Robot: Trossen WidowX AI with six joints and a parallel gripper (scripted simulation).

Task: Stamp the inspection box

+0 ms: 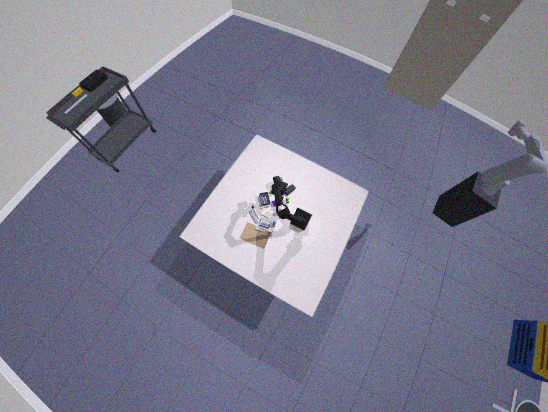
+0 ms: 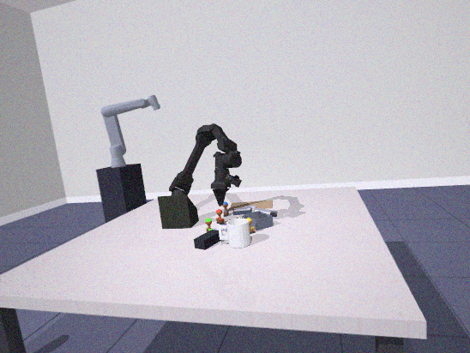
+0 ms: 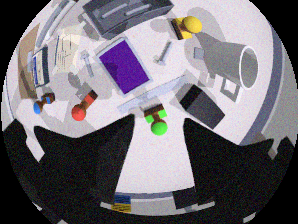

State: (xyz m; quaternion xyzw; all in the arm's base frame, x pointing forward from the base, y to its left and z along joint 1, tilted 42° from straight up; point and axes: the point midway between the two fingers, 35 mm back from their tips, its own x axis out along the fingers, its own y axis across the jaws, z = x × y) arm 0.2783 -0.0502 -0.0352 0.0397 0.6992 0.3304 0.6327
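Note:
The green-knobbed stamp [image 3: 159, 127] [image 2: 208, 222] stands on the bench; in the wrist view it shows between and beyond my fingertips. My gripper [image 3: 160, 120] [image 2: 220, 204] is part open and empty, pointing down above the stamps. Red-knobbed [image 3: 78, 112] [image 2: 219, 212], blue-knobbed [image 3: 38, 108] and yellow-knobbed [image 3: 192, 24] stamps stand around. I cannot read which is PASS. The purple ink pad [image 3: 124, 66] lies beyond the green stamp. A cream printed sheet [image 3: 67, 52] and a dark-edged card [image 3: 41, 67] lie at the left; the inspection box cannot be made out.
A white mug [image 2: 238, 234] [image 3: 215, 52] and a black block [image 2: 207, 239] [image 3: 210, 111] stand right of the green stamp in the wrist view. A clear ruler [image 3: 152, 94] lies between stamp and pad. A grey tray [image 3: 142, 21] and a brown board [image 1: 255, 236] are farther off.

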